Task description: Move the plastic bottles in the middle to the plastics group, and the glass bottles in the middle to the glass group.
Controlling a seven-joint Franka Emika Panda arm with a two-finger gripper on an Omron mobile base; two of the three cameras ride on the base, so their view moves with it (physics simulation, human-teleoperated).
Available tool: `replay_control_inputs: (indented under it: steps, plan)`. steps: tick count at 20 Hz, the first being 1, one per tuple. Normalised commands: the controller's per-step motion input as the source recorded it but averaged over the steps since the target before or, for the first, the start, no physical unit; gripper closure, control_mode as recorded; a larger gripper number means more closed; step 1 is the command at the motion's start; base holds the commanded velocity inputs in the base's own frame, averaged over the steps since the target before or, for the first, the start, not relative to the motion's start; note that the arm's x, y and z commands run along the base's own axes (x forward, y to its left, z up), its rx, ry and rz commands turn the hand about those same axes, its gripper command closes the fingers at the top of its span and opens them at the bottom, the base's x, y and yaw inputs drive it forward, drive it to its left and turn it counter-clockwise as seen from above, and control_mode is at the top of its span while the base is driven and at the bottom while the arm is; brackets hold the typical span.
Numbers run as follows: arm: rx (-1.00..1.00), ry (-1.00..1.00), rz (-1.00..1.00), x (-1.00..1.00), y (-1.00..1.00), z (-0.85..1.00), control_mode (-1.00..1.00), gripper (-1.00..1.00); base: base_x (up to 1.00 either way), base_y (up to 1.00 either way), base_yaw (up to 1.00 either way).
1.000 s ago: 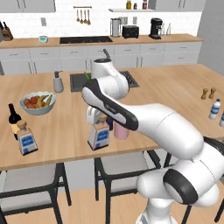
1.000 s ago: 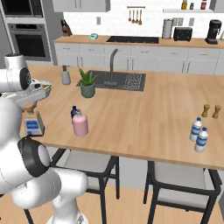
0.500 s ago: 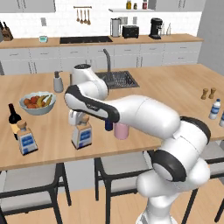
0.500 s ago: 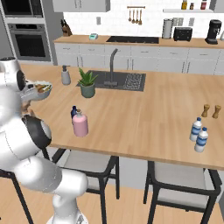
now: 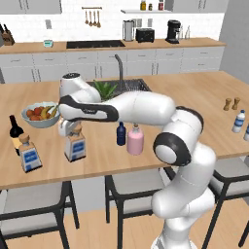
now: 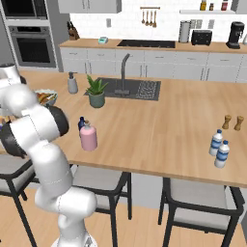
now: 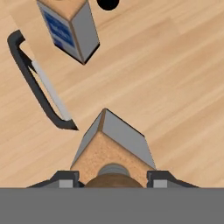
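Note:
My gripper is shut on the tan stopper end of a square clear bottle with a blue label, upright at the counter's front left. From the hand view the fingertips flank this bottle. I cannot tell whether its base touches the wood. Left of it stand a second square blue-labelled bottle and a dark wine bottle. A navy-blue bottle and a pale-pink bottle stand mid-counter. Two whitish blue-capped bottles stand far right.
A fruit bowl sits just behind my gripper. A potted plant, a soap dispenser and the sink lie further back. Brown shakers stand near the whitish bottles. A dark chair frame shows below the counter's front edge.
My arm has swung left along the counter's front with the square bottle in its grip, away from the pink bottle and toward the wine bottle. The other bottles have stayed put.

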Motion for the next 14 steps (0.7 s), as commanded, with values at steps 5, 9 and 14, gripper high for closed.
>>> replay_control_inputs:
  steps: [5,9,14]
  plan:
    - [0.0,0.05,0.0,0.04,0.12,-0.1,-1.0,1.0,0.0,0.0,0.0]
    - [0.0,0.01,0.0,0.0,0.07,-0.33,-1.0,1.0,0.0,0.0,0.0]
    - [0.0,0.0,0.0,0.06,0.14,-0.1,-1.0,1.0,0.0,0.0,0.0]
